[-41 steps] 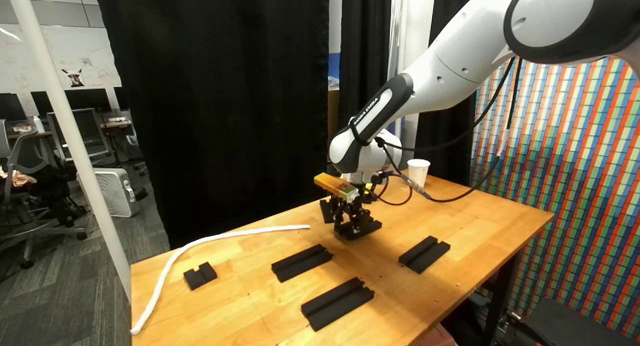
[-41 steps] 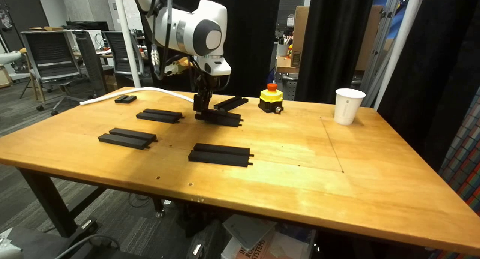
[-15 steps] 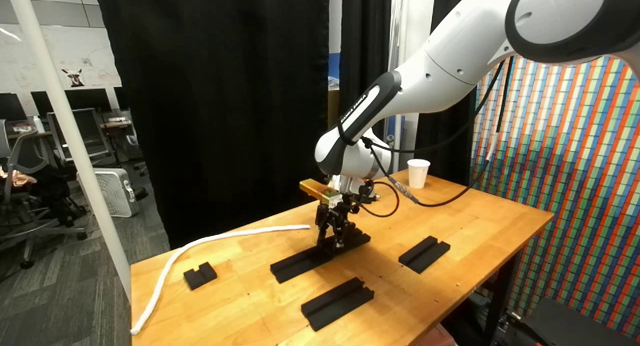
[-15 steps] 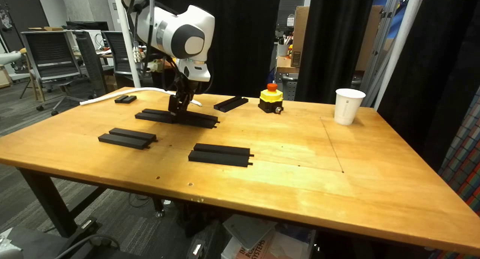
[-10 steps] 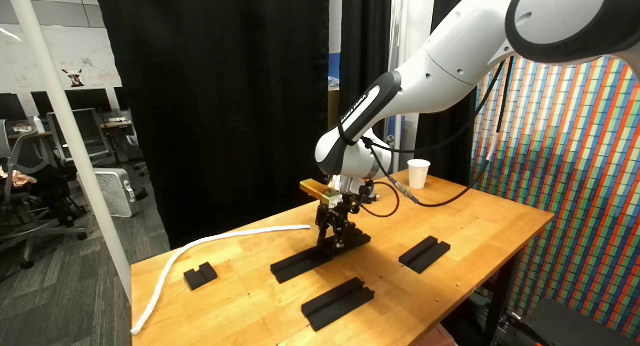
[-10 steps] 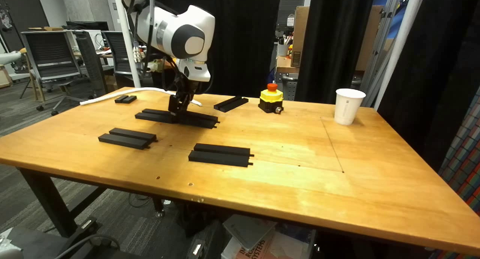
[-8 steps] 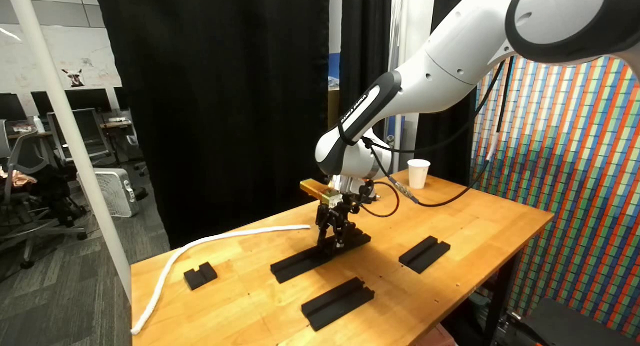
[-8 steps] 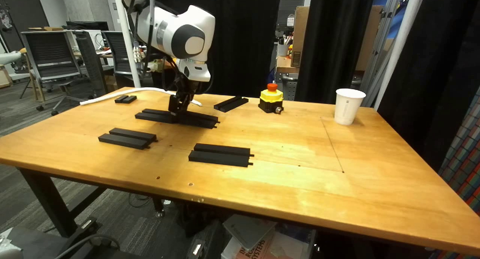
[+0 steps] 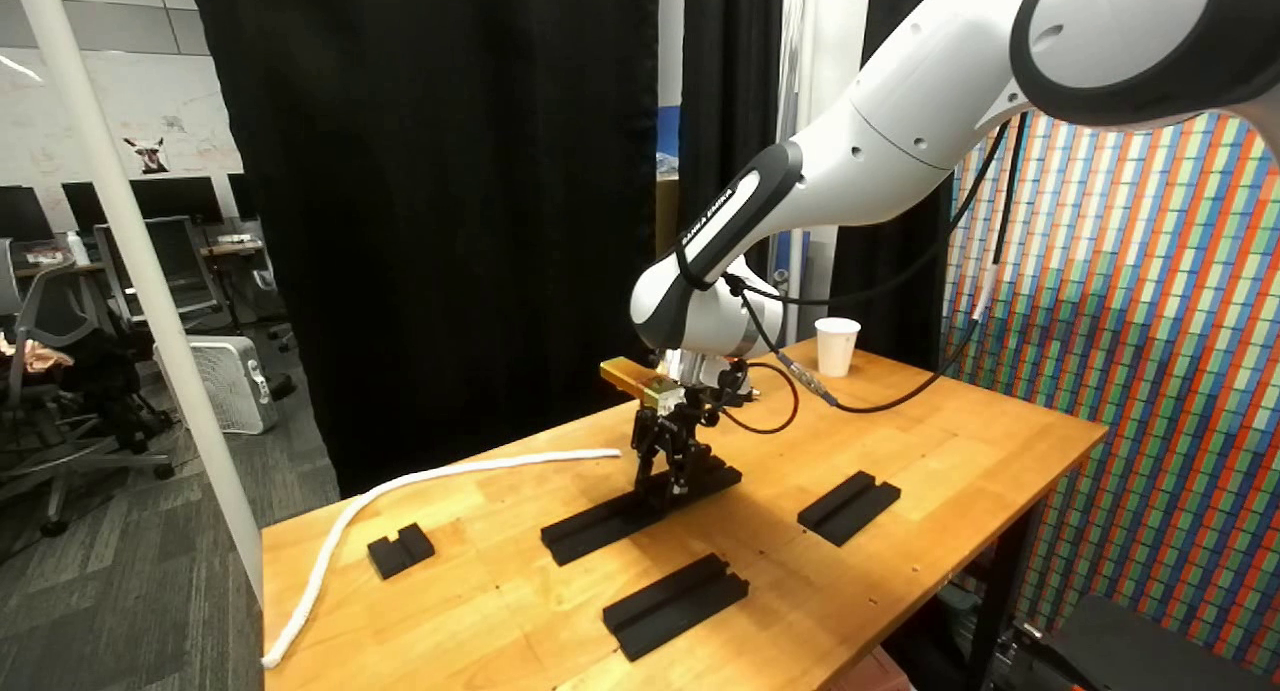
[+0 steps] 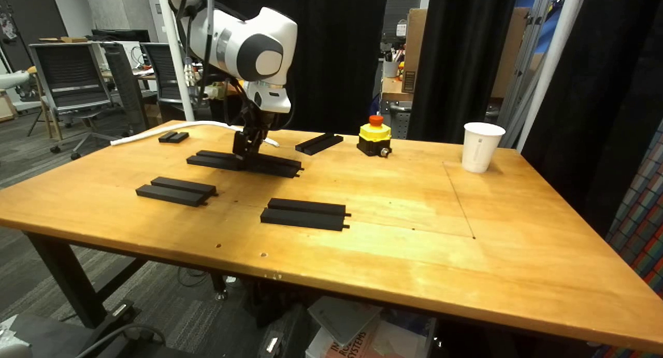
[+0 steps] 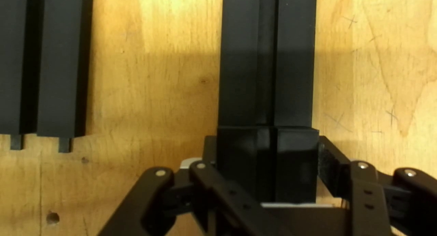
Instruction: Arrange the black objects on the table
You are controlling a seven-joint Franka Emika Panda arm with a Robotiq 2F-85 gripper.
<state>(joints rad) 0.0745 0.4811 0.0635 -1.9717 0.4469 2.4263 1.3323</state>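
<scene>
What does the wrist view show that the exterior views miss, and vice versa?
Wrist view only: faint cross-shaped marks.
Exterior views only: the white paper cup, white cord, robot arm and short black block.
All share: the gripper closed on a grooved black block, another black block end to end with it, the neighbouring two-pegged block, and the wooden table.

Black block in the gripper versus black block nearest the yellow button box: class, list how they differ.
The gripper clamps the held block; the other block lies untouched. The held block meets a third block end to end; the other block lies apart, askew. Both are black and grooved.
</scene>
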